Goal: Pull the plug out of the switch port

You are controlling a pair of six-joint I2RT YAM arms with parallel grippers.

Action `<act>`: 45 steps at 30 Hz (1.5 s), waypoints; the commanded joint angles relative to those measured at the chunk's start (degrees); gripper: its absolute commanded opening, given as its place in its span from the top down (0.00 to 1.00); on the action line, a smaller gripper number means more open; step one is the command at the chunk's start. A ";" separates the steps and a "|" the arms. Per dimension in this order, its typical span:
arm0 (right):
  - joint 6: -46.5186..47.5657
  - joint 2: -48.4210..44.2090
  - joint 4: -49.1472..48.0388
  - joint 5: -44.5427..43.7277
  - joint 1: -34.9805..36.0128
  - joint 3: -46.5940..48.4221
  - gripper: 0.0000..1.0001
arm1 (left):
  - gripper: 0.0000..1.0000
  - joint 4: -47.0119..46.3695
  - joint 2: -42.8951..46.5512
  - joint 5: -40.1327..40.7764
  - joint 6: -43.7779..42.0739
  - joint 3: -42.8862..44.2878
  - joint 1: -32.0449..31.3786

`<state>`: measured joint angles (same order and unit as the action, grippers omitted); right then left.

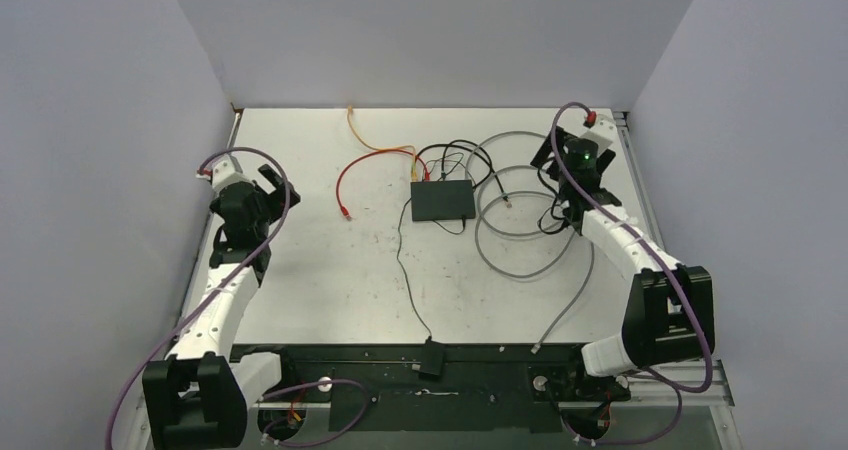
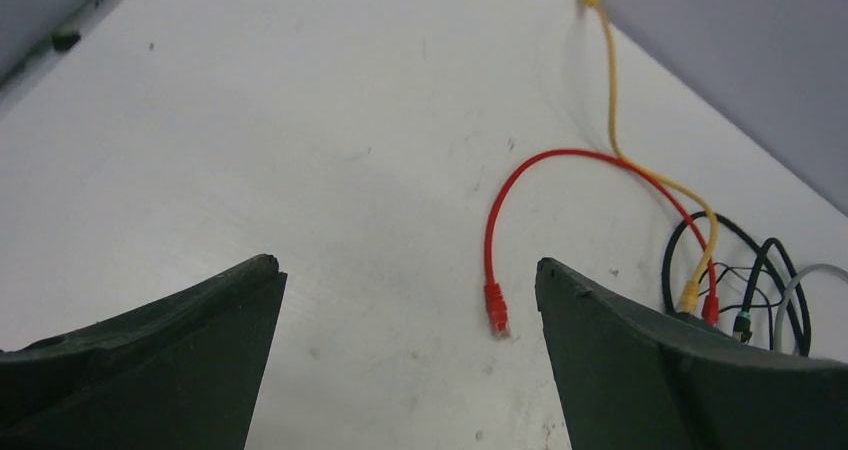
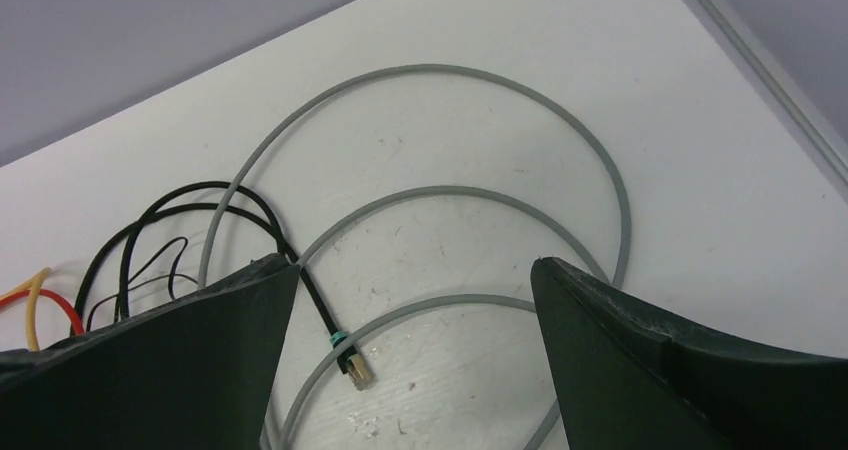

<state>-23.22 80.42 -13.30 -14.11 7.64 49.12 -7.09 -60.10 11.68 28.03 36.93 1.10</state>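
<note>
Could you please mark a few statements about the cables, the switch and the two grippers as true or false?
1. The left gripper and the right gripper are both open and empty. True.
2. The red cable's free plug lies loose on the table. True.
3. The cable coiled to the right of the switch is yellow. False: the gray cable is coiled there; the yellow cable runs toward the back wall.
4. The left gripper is touching the switch. False: it stands well apart, to the switch's left.
</note>
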 commanded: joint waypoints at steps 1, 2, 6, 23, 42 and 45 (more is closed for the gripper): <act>-8.08 5.02 28.41 0.34 -0.10 12.65 0.10 | 0.04 17.60 -2.32 -7.89 8.35 1.97 3.99; -8.14 6.57 31.70 0.46 -0.08 14.93 0.10 | 0.04 17.94 -2.93 -10.50 8.09 2.15 4.19; -8.12 10.23 39.14 2.47 -0.43 19.38 0.10 | 0.04 19.79 -6.30 -17.36 9.81 3.17 4.80; -3.64 11.92 38.63 16.99 0.08 20.42 0.10 | 0.04 38.06 -25.66 -4.60 2.84 28.28 -12.10; -5.82 27.28 34.92 35.59 10.55 31.80 0.06 | 0.05 20.62 -35.76 -27.97 12.41 31.91 -19.11; -6.27 30.91 35.54 37.55 10.60 34.96 0.04 | 0.13 15.81 -38.55 -31.29 15.34 32.29 -19.12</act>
<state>-28.03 108.55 23.16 18.90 18.59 78.98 18.90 -95.90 -12.21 38.09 66.37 -18.00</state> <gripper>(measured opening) 0.975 0.912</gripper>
